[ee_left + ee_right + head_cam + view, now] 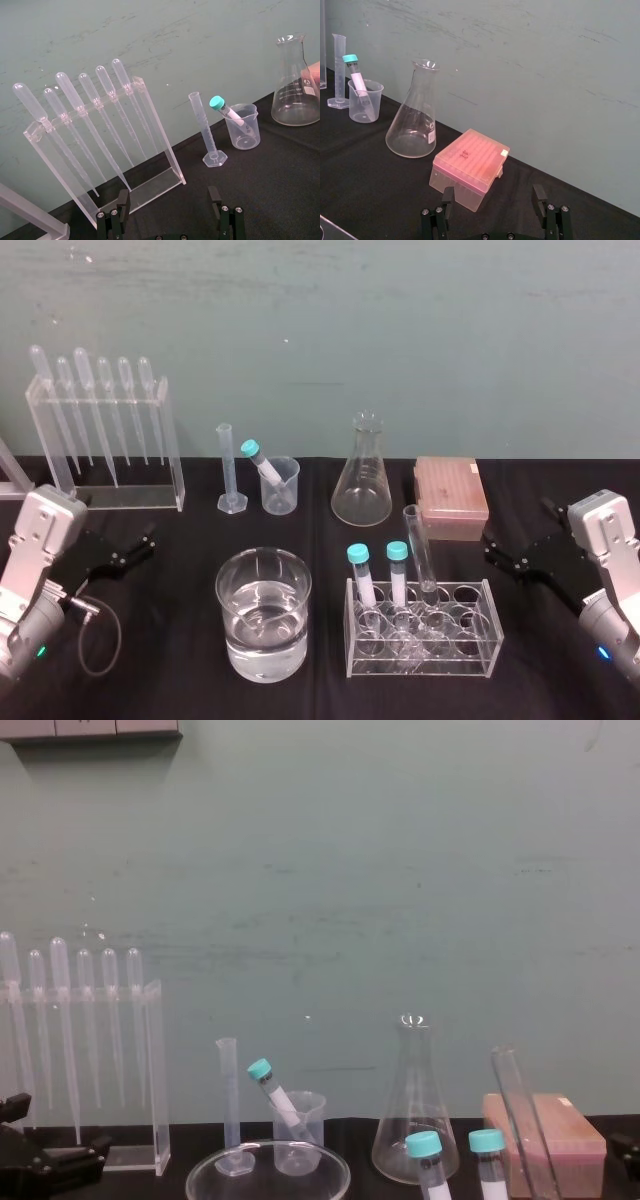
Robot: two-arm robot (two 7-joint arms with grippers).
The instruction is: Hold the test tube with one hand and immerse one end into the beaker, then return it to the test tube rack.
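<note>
Black surface before teal wall. Test tube (419,552) stands slightly tilted in back row of test tube rack (420,662), just right of two teal-capped tubes (397,572). Beaker (262,640), part-filled w/ clear liquid, sits just left of rack. Right gripper (492,548) lies low at right side of surface, jaws wide apart, holding nothing; test tube is to its left, apart from it. Left gripper (148,537) lies at left side, in front of pipette stand (105,440), likewise spread wide & empty; beaker sits btw. it and rack.
</note>
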